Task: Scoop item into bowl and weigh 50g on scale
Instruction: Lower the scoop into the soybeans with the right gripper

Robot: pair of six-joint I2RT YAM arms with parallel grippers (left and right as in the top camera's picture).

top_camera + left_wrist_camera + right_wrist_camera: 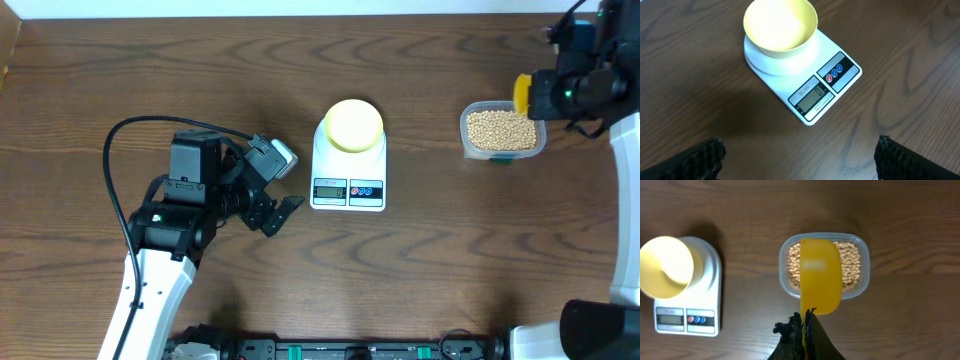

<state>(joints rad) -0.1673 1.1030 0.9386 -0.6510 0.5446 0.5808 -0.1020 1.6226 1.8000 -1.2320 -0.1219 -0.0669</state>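
Observation:
The pale yellow bowl [354,125] stands empty on the white scale [349,176]; the left wrist view shows the bowl [780,26] on the scale [805,85], whose display reads zero. Tan beans [500,128] fill a clear tub [503,152] at the right. My right gripper [804,315] is shut on the handle of a bright yellow scoop [820,275], which hangs over the beans [850,262] in the tub [865,260]. My left gripper [799,150] is open over bare table, left of the scale, with nothing between its fingers [707,155].
The dark wooden table [450,270] stretches around everything. My left arm [190,200] and its black cable [115,150] occupy the left side. My right arm [585,85] reaches in at the far right, above the tub.

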